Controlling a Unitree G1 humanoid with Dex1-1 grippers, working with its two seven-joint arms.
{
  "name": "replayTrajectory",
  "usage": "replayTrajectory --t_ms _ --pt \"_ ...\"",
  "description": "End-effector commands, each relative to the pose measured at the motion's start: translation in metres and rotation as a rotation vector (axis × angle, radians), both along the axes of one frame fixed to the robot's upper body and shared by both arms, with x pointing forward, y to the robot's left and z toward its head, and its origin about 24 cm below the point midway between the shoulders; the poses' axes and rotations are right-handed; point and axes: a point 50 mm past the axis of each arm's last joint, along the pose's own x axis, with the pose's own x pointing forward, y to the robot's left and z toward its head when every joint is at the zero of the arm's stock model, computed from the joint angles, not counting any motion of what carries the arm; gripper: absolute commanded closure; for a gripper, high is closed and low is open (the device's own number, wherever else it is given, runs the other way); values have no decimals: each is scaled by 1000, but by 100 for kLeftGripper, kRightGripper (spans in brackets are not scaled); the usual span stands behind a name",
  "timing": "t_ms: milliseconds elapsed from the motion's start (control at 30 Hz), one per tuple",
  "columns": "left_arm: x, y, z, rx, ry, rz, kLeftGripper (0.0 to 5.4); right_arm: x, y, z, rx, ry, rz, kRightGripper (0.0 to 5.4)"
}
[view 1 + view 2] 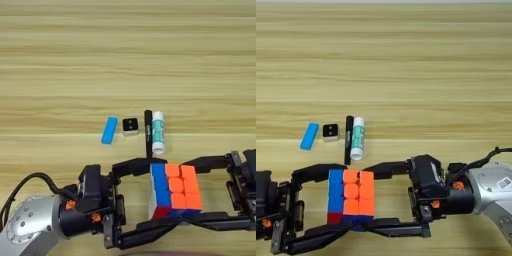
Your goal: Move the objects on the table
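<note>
The puzzle cube [175, 191] is held in the air above the front part of the tabletop [125, 60], top face mostly orange w/ a blue column on its left side; red shows low on the front-left corner.

Both grippers come at it from opposite sides. The left gripper [157, 196] reaches in from the left, the right gripper [368, 195] from the right. Each has one finger behind the cube and one in front, so the four black fingers bracket it fore and aft. The front fingers cross under the cube's near edge. Whether both grippers actually press the cube can't be told; left jaws read as closing, right jaws as partly shut.

Behind the cube, a row of small items lies across the middle of the tabletop. Left to right:
- blue block [109, 130], flat, slightly tilted
- small black-and-white cube [130, 126], just right of the block, apart from it
- black marker pen [148, 134], lengthwise front-to-back, near end close to the left gripper's rear finger
- glue stick [158, 132], white w/ green label, lying right beside the pen, approx parallel

The label on the glue stick carries print, but it's too small to read. No brand legible anywhere.
</note>
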Motion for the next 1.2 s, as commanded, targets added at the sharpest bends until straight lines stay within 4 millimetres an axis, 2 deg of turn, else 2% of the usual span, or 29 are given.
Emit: replayTrajectory --t_ms 33,200,567,600,667,1100,1200 --pt "-1 1 -1 4 8 -12 171 0 1 3 -5 -7 9 206" --pt "-1 2 -1 3 9 -6 204 0 1 2 -4 -1 8 206" --pt "-1 4 -1 -1 10 11 208 3 1 -1 -1 7 -11 206" --pt "-1 4 -1 -2 11 15 208 3 1 -1 0 8 -15 170" --pt "0 5 -1 -3 12 22 211 5 1 -1 0 7 -23 143" --pt "3 8 -5 -1 17 59 211 11 3 4 56 23 -62 9" --pt "8 14 -10 7 30 112 211 13 1 8 80 22 -78 1"
